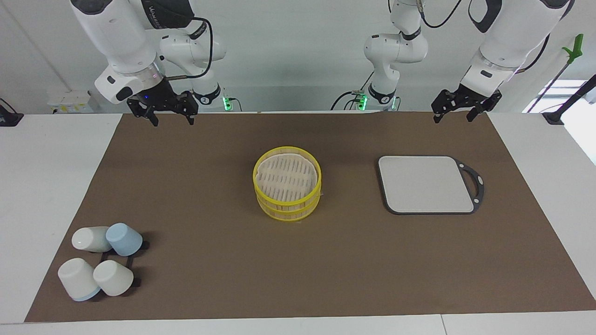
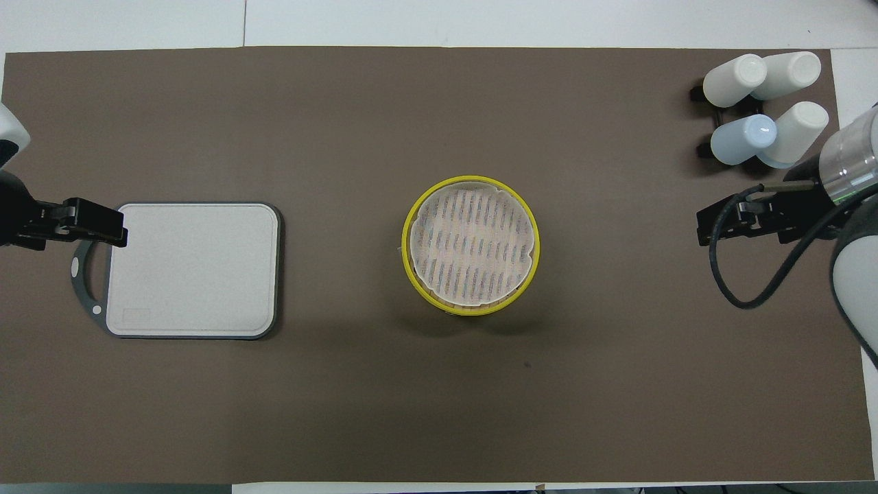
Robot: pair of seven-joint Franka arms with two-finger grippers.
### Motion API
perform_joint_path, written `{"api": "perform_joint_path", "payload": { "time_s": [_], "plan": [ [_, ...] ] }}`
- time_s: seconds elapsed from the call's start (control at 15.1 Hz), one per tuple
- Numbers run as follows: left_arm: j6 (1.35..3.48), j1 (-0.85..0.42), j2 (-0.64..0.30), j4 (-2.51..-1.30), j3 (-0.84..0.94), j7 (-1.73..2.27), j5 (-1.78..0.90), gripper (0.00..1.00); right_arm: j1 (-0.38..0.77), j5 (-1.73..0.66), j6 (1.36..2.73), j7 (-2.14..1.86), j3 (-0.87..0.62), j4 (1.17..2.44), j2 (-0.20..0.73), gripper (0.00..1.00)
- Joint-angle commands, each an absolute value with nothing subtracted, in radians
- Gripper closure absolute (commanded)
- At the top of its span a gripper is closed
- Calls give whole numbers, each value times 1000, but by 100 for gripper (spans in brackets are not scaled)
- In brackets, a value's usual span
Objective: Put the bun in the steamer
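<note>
The steamer [image 1: 287, 188] [image 2: 470, 247] stands at the middle of the brown mat, a yellow-rimmed stack with a pale sheet over its slatted bottom and nothing lying on it. No bun shows in either view. My right gripper [image 1: 172, 122] [image 2: 706, 230] hangs open and empty over the mat, toward the right arm's end. Toward the left arm's end, my left gripper [image 1: 453, 119] [image 2: 116, 230] hangs open and empty. In the overhead view it covers the board's handle side. Both are well apart from the steamer.
A grey rectangular board [image 1: 426, 184] [image 2: 195, 267] with a dark handle lies beside the steamer toward the left arm's end. Several white and blue cups [image 1: 102, 258] [image 2: 765, 110] sit on a black rack at the mat's corner farthest from the robots, toward the right arm's end.
</note>
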State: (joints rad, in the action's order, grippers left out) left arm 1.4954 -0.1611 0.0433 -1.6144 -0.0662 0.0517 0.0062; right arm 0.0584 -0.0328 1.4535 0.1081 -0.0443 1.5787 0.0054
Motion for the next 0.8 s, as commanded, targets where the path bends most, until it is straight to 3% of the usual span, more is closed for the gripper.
{"api": "perform_joint_path", "payload": {
  "time_s": [0.0, 0.73],
  "plan": [
    [1500, -144, 54, -1614, -58, 35, -3, 0, 64, -23, 1444, 84, -23, 1595, -9, 0],
    [1509, -137, 55, -1617, -58, 37, -32, 0, 63, -8, 1517, 8, 40, 1595, -2, 0]
  ]
}}
